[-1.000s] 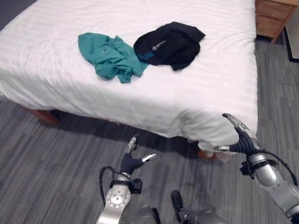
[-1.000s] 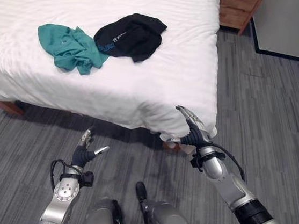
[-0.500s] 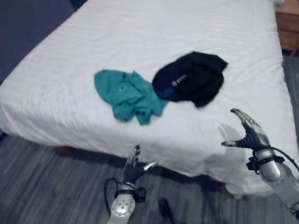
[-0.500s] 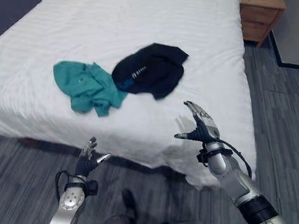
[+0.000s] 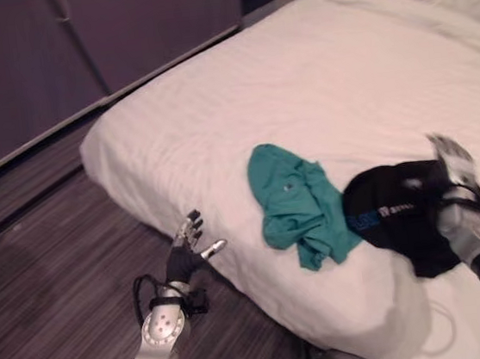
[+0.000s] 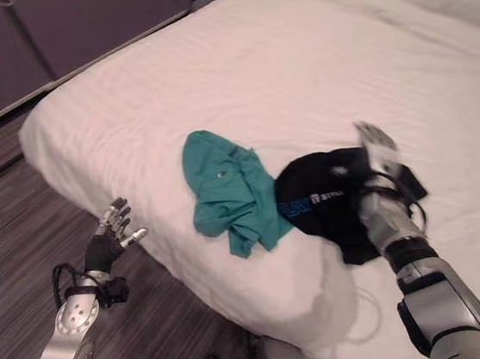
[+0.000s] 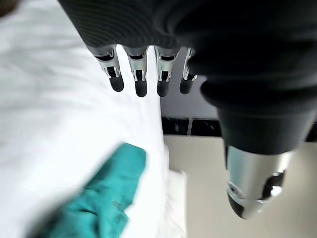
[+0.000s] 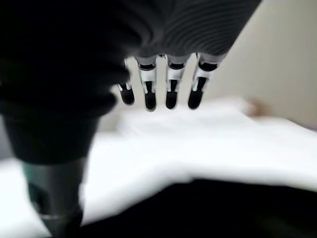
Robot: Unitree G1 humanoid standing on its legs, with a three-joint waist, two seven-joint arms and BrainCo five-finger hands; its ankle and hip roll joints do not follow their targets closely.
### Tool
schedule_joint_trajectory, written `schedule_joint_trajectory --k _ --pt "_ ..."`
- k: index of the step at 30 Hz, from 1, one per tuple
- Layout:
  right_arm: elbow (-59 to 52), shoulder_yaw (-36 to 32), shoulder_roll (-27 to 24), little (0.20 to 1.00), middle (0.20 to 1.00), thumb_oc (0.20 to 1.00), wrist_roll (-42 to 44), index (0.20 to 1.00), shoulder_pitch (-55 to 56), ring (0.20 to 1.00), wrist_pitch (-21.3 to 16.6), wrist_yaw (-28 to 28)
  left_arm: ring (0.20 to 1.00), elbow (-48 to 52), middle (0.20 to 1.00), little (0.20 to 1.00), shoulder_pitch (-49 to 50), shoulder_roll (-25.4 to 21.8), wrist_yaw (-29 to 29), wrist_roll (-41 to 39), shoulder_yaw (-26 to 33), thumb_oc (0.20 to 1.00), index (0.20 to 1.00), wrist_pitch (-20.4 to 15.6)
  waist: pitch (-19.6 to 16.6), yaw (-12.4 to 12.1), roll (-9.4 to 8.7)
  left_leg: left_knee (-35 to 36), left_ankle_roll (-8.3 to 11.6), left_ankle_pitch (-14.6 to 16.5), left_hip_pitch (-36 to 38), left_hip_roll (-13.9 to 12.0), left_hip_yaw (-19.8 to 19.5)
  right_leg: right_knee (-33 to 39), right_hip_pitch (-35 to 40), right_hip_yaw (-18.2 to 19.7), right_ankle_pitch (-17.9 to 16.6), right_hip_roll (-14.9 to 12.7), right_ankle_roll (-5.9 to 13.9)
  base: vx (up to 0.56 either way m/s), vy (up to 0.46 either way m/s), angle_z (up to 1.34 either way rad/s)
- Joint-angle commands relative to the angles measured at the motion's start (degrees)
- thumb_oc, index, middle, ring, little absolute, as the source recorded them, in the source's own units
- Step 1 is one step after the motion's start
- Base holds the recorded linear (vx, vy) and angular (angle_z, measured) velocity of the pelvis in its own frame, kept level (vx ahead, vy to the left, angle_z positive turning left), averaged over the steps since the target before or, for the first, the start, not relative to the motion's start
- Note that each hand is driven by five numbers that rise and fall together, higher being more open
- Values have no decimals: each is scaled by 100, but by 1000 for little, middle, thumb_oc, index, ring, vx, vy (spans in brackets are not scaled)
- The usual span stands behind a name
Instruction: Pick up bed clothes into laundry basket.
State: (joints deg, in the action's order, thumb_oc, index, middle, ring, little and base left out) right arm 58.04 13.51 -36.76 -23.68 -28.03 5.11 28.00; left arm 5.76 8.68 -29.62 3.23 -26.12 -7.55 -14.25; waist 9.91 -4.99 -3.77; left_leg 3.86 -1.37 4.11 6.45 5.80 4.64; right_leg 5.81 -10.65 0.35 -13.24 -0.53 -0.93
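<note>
On the white bed (image 5: 315,76), a crumpled teal shirt (image 5: 295,203) lay touching a black garment (image 5: 396,214). Above the black garment hovered the right hand (image 6: 378,148), fingers straight and apart, holding nothing. Beside the bed's edge, over the floor (image 5: 43,280), the left hand (image 5: 187,248) was spread and empty.

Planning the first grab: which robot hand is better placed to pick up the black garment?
The right robot hand. It is over the black garment on the bed, fingers open. The left robot hand hangs open beside the bed edge, over the floor, nearer the green shirt.
</note>
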Motion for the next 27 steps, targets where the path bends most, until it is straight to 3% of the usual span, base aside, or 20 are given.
schedule_joint_trajectory --k 1,2,3,4,8,11,17,20,21,22,23,24,25,27 --pt "263 54 64 1000 1000 1000 512 1000 -145 1000 -16 -172 1000 362 1000 1000 -582 -386 -156 -110 510 1000 1000 -498 208 364 -14 114 416 -230 -399 -830 102 -81 1036 -150 1335 -265 678 144 -104 -24" --pt "817 -75 284 1000 1000 1000 812 1000 170 1000 -20 -356 1000 645 1000 1000 -862 -642 222 381 974 1000 1000 -601 179 400 98 114 466 -253 -456 -841 77 -81 1035 -183 1409 -272 656 114 -90 15" --pt "994 -114 417 711 711 711 933 711 302 711 -19 -382 1000 673 1000 1000 -971 -620 375 493 1068 1000 1000 -635 173 422 131 114 475 -249 -462 -844 70 -81 1037 -179 1432 -268 651 123 -89 19" --pt "1076 -106 599 200 200 200 1116 200 448 200 -62 -482 1000 644 1000 1000 -1201 -671 533 958 1008 1000 1000 -582 138 489 173 114 487 -233 -461 -855 87 -81 1055 -163 1469 -266 643 58 -38 16" --pt "412 -241 690 200 200 200 1354 200 837 200 -244 -461 1000 405 1000 1000 -1671 -769 796 1939 744 1000 1000 -363 99 690 176 114 501 -199 -383 -894 182 -81 1107 -86 1478 -263 629 61 -15 -19" --pt "-1785 -582 361 200 200 200 1021 200 1570 200 -391 -464 1000 -270 1000 1000 -2177 -908 1018 3237 506 1000 1000 101 100 1071 151 114 501 -110 -281 -932 350 -81 1127 68 1496 -252 664 58 16 0" --pt "-5678 -2851 -338 200 200 200 185 200 3408 200 -755 -524 1000 -2523 1000 1000 -2512 -723 1244 5618 199 1000 1000 1159 -115 1798 87 114 453 39 -129 -1013 892 -81 1018 542 1392 -192 753 62 32 -60" --pt "-6969 -3945 -542 200 200 200 -150 200 3774 200 -1036 -224 1000 -3643 1000 1000 -2463 -607 1093 6339 20 1000 1000 1596 -213 2156 102 114 406 160 -75 -1024 1162 -81 899 861 1344 -100 813 10 40 -52" --pt "-7056 -4023 -516 200 200 200 -153 200 3849 200 -1013 -257 1000 -3695 1000 1000 -2516 -575 1117 6350 -25 1000 1000 1583 -227 2096 116 114 413 116 -109 -1029 1194 -81 852 892 1293 -90 804 10 68 -74" --pt "-7348 -4556 -755 200 200 200 -87 200 3837 200 -1118 34 1000 -4592 1000 1000 -2391 -473 954 6580 -231 1000 1000 1716 -284 2356 119 114 386 218 -40 -1033 1371 -81 791 1120 1277 -11 845 0 73 -83" --pt "-7412 -4766 -883 200 200 200 5 200 3795 200 -1140 154 758 -5006 758 758 -2353 -395 888 6572 -337 758 758 1727 -314 2412 149 114 359 239 -24 -1025 1460 -86 736 1266 1251 51 862 20 159 -97" --pt "-7496 -4978 -1292 200 200 200 330 200 3488 200 -1180 438 200 -5988 200 200 -2276 -206 801 6426 -547 200 200 1815 -351 2556 177 114 292 266 80 -977 1635 -116 658 1649 1188 221 914 2 107 -92" --pt "-7482 -4970 -1320 200 200 200 341 200 3470 200 -1178 443 200 -6048 200 200 -2310 -182 830 6417 -551 200 200 1793 -341 2529 192 114 292 274 91 -978 1671 -116 655 1685 1183 229 918 -3 123 -101" --pt "-7340 -4891 -1779 200 200 200 671 200 2911 200 -1297 655 200 -7026 200 200 -2261 90 697 6271 -789 200 200 1758 -349 2582 189 -9 277 319 172 -893 1641 -145 596 2127 1093 445 960 11 117 -96"
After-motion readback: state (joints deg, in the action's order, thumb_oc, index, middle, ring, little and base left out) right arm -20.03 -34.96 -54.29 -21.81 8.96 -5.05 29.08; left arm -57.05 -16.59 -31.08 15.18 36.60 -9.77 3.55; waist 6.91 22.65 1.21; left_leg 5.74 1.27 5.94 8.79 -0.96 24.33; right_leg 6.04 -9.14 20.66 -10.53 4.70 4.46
